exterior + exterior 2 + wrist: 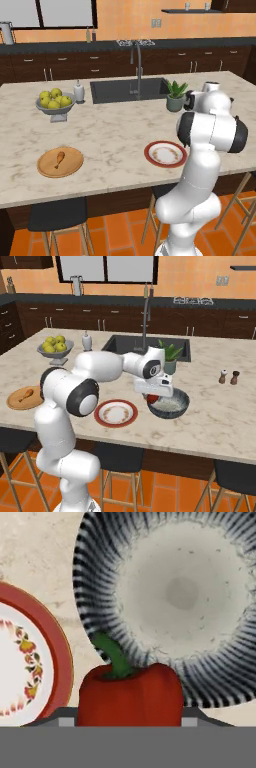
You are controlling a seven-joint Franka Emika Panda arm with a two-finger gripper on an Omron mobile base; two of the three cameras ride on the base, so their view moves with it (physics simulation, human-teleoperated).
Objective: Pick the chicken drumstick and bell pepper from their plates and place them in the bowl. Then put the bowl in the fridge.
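One glossy red bell pepper [130, 694] sits clamped in the two-finger gripper [129, 721] over the rim of one dark ribbed bowl [100, 587]. Two plates lie to one side of it: the red-rimmed cream plate [52, 647] just beside the bowl, the tan wooden plate [72, 167] well apart, carrying one golden-brown drumstick [59, 159].

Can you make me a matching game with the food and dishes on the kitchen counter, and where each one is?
Things:
1. small golden-brown chicken drumstick
2. glossy red bell pepper
3. cream plate with a wide red rim
4. yellow-green fruits

Places:
A. heaped in the grey pedestal bowl
B. bare, beside the ribbed dark grey bowl
C. on the flat tan wooden plate
D. in the robot's claw

Pairs: 1-C, 2-D, 3-B, 4-A
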